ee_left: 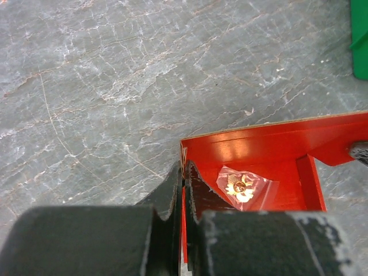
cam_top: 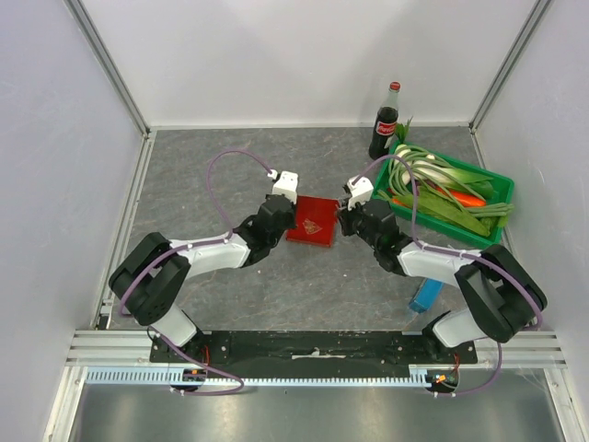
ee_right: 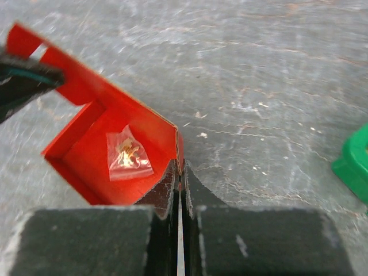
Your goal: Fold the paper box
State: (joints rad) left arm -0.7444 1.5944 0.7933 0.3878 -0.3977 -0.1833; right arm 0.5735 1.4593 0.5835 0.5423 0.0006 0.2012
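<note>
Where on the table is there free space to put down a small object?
The far-left table, between the left wall and the left gripper, is bare; so is the strip between the paper box and the black base plate. The right side is crowded: green crate, bottle, blue box.

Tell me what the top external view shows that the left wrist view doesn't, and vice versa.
Only the top external view shows both arms whole, the left gripper and right gripper at opposite edges of the paper box, plus the cola bottle, the greens in the green crate and the blue box. Only the left wrist view makes out the small clear bag with a gold piece inside the box, and the left fingers shut on a raised wall. Both show the red box, the grey table and part of the crate.
</note>
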